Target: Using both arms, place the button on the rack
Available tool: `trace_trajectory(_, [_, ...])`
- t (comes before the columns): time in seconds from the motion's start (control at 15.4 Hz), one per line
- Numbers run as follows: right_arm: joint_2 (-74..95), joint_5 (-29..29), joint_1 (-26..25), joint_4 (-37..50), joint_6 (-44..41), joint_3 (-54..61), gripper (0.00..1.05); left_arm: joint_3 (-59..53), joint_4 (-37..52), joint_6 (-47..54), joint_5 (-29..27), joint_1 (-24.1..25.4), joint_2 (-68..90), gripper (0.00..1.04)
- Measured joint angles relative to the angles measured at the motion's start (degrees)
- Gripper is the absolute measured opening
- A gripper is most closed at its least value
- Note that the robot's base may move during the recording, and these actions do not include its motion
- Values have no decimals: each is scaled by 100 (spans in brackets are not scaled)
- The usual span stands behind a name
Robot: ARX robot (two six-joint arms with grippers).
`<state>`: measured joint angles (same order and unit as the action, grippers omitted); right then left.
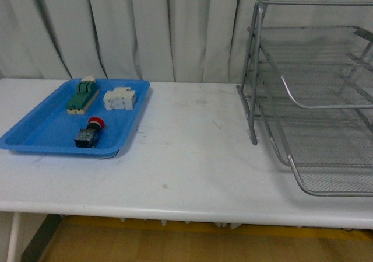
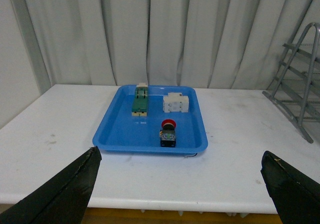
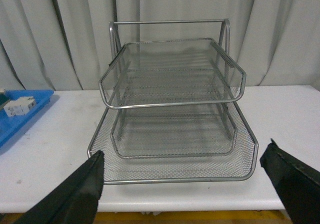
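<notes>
— What's there?
— A small push-button, red mushroom cap on black blocky body, lies in the flat blue plastic tray beside a white blocky component and a green-and-cream terminal block (silver wire-mesh two-tier rack well apart). My left gripper and right gripper gape wide.

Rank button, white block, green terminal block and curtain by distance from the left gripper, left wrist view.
1. Button, at the tray's near end.
2. White block and terminal block, side by side at its far end; too close to call.
3. Curtain, behind the table.
</notes>
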<state>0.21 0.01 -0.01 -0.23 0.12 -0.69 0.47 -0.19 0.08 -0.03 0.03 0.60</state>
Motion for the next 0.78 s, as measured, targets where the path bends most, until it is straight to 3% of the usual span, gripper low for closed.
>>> trace_trajectory(0.06, [0,0,0,0,2,0,100,0,0,-2,0,0,0,98])
trace_trajectory(0.19, [0,-4,0,0,2,0,98,979,-1987,-1045,-1558,-756,1292,98])
trace_trajectory(0.26, [-2,2,0,2,-2,0,98,1246,-2197,-1499,-1875,-713,1635,98])
trace_trajectory(0.39, [2,0,0,-2,-2,0,98,1414,-1185,-1606,-1462,-44,2358,98])
trace_trajectory(0.52, [2,2,0,-4,-2,0,98,1696,354,-1287,-824,472,4107,98])
trace_trajectory(0.65, [0,0,0,0,-2,0,98,2452,1565,-935,-479,402,5967,98])
trace_trajectory(0.78, [0,0,0,0,-2,0,98,3528,1823,-566,-337,234,7718,98])
